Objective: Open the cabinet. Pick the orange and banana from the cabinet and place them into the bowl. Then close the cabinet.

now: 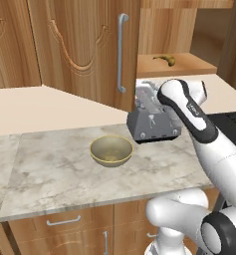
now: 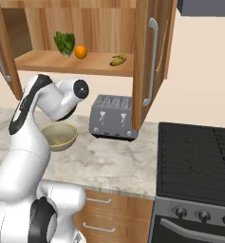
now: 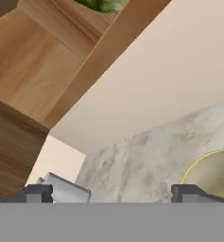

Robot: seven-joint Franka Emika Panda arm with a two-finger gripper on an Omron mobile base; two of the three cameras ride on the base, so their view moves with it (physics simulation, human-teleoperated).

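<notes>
Cabinet point(image 2: 147, 61) doors stand swung open above the grey toaster point(image 2: 113, 116). Orange point(image 2: 80, 52) and banana point(image 2: 117, 60) lie on its shelf, orange just beside a leafy green vegetable point(image 2: 65, 42). Bowl point(image 1: 111, 151) sits on the worktop point(image 1: 64, 169) left of the toaster. Claw point(image 3: 113, 193) is spread wide, holding nothing.

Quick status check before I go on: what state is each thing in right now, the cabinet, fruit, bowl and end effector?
cabinet: both doors swung open, shelf exposed.
orange: on the shelf, beside the leafy green vegetable.
banana: lying on the shelf, apart from the orange.
bowl: upright on the counter, nothing in it.
end effector: open, holding nothing, above the counter near the bowl.
toaster: standing on the counter, slots bare.
</notes>
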